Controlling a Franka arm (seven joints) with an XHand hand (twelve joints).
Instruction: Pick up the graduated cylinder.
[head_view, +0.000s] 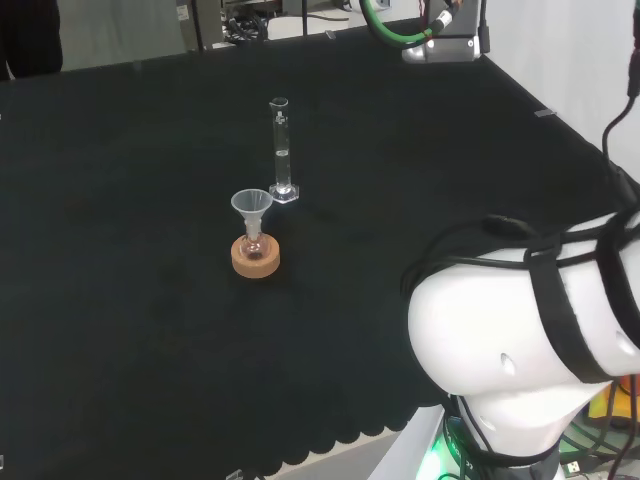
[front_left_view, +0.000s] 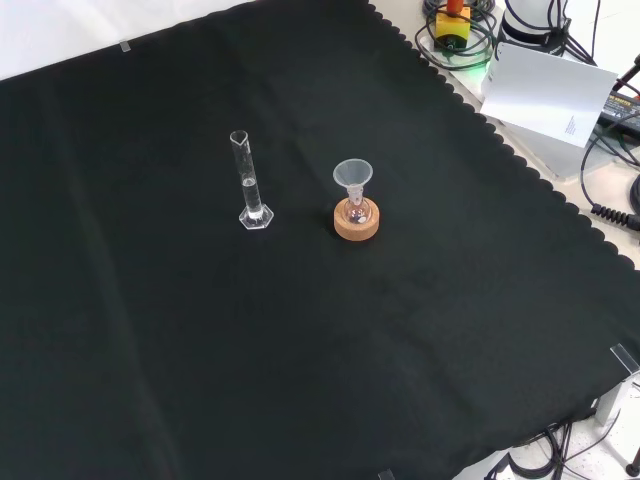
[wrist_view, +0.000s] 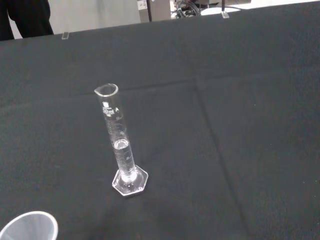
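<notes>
Graduated cylinder (head_view: 281, 150) upright on table (head_view: 120, 330), holds some clear liquid, just beside funnel (head_view: 252, 203) in small flask on cork ring (head_view: 255, 257). Robot hand state: cannot tell if open or closed; not holding cylinder, funnel or flask. Risk: cylinder tall, narrow base, sideways contact may tip it, spill, or knock funnel.

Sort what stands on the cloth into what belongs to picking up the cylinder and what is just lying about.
Job:
- graduated cylinder, upright, some liquid inside

Lying about:
- funnel sitting in a small flask
- cork ring under that flask
</notes>
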